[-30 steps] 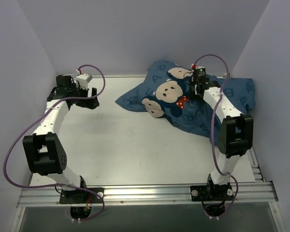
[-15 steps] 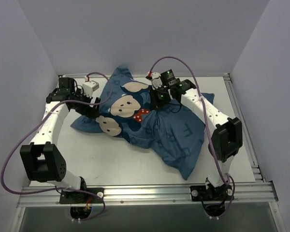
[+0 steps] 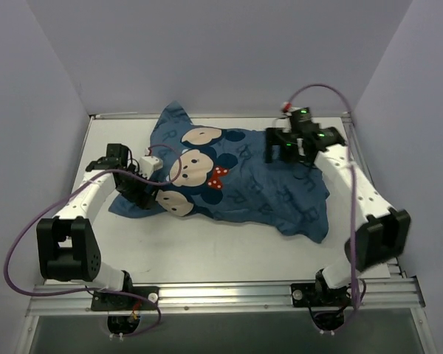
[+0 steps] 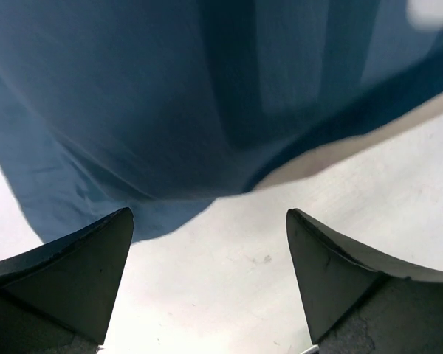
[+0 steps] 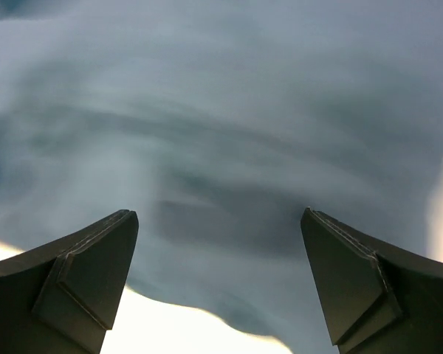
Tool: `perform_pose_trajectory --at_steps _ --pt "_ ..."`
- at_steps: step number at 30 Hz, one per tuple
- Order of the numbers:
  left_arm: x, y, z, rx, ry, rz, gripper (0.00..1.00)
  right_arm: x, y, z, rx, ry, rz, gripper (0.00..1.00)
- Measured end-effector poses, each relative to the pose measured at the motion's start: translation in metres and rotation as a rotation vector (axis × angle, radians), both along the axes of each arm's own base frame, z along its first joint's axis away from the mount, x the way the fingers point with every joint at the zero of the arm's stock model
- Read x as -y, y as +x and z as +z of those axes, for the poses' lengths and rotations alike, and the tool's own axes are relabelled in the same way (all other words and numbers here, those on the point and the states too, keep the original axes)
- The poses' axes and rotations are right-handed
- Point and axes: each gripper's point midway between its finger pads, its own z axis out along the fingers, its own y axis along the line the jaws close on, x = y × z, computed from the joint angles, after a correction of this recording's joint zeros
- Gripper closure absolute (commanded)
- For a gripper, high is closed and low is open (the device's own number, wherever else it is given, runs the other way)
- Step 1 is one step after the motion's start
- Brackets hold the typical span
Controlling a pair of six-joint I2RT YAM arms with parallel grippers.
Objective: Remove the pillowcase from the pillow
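The blue pillowcase (image 3: 244,188), printed with mouse faces and a red polka-dot bow, lies spread across the table from the left side to the right front. The pillow is hidden. My left gripper (image 3: 148,196) is low at the case's left edge. In the left wrist view the left gripper (image 4: 209,212) is open, with bare table between its fingers and the blue fabric (image 4: 170,110) just ahead. My right gripper (image 3: 272,150) hovers over the case's back right part. It is also open (image 5: 220,212), holding nothing, with blurred fabric (image 5: 229,133) in front.
Lilac walls close in the table (image 3: 229,251) at the left, back and right. A metal rail (image 3: 221,295) with both arm bases runs along the near edge. Purple cables (image 3: 15,251) loop off each arm.
The pillowcase was dragged from the back right toward the left and now lies flatter. My right gripper has opened, let go of the fabric and swung back right. My left gripper dropped toward the case's left edge.
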Motion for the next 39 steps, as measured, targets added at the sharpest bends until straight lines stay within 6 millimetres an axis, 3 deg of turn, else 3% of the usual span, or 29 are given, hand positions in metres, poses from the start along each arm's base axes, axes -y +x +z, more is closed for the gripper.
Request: perform_pose_trajectory --at_steps 2,4,6,8,13,14,16,17,18,19,20,22,25,27,29,33,36,39 --pt "-0.003 -0.011 -0.011 -0.026 0.017 -0.002 0.06 0.070 -0.020 -0.003 0.005 0.013 -0.217 0.00" --pt "-0.005 -0.015 -0.021 -0.038 0.041 -0.002 0.06 0.134 -0.054 -0.015 -0.013 0.005 -0.447 0.00" --pt "-0.006 -0.013 -0.030 -0.039 0.066 -0.005 0.06 0.156 -0.086 -0.027 -0.036 0.010 -0.562 0.00" --pt "-0.006 -0.007 -0.042 -0.029 0.095 -0.012 0.06 0.152 -0.108 -0.040 -0.069 0.029 -0.580 0.00" --pt "-0.008 0.009 -0.062 0.012 0.155 -0.001 0.06 0.130 -0.133 -0.087 -0.182 0.110 -0.571 0.00" --pt "-0.009 0.013 -0.064 0.022 0.162 0.005 0.29 0.125 -0.137 -0.098 -0.208 0.132 -0.563 0.00" --pt "-0.009 0.022 -0.067 0.043 0.168 0.018 0.56 0.115 -0.144 -0.116 -0.246 0.177 -0.542 0.05" --pt "-0.009 0.025 -0.068 0.053 0.164 0.027 0.77 0.111 -0.146 -0.121 -0.254 0.196 -0.532 0.10" --pt "-0.008 0.029 -0.068 0.063 0.159 0.033 0.98 0.108 -0.145 -0.122 -0.251 0.213 -0.523 0.34" --pt "-0.007 0.032 -0.068 0.072 0.154 0.039 0.98 0.105 -0.144 -0.121 -0.243 0.227 -0.506 0.47" --pt "-0.006 0.034 -0.067 0.082 0.152 0.038 0.98 0.101 -0.140 -0.117 -0.225 0.250 -0.493 0.74" --pt "-0.006 0.037 -0.064 0.096 0.148 0.048 0.98 0.096 -0.133 -0.106 -0.185 0.283 -0.452 0.97" --pt "-0.011 0.041 -0.045 0.138 0.150 0.089 0.98 0.089 -0.121 -0.076 -0.135 0.313 -0.390 1.00" --pt "-0.021 0.050 -0.014 0.195 0.140 0.138 0.98 0.083 -0.108 -0.041 -0.084 0.335 -0.321 1.00" --pt "-0.037 0.067 0.034 0.282 0.120 0.204 0.98 0.070 -0.094 0.005 -0.017 0.367 -0.212 1.00" --pt "-0.084 0.090 0.169 0.541 0.101 0.354 0.98 0.024 -0.086 0.092 0.082 0.419 0.040 1.00" --pt "-0.118 0.072 0.258 0.693 0.132 0.455 0.98 -0.018 -0.109 0.142 0.113 0.483 0.218 1.00" --pt "-0.134 0.046 0.338 0.840 0.170 0.523 0.98 -0.042 -0.141 0.165 0.073 0.592 0.313 1.00"
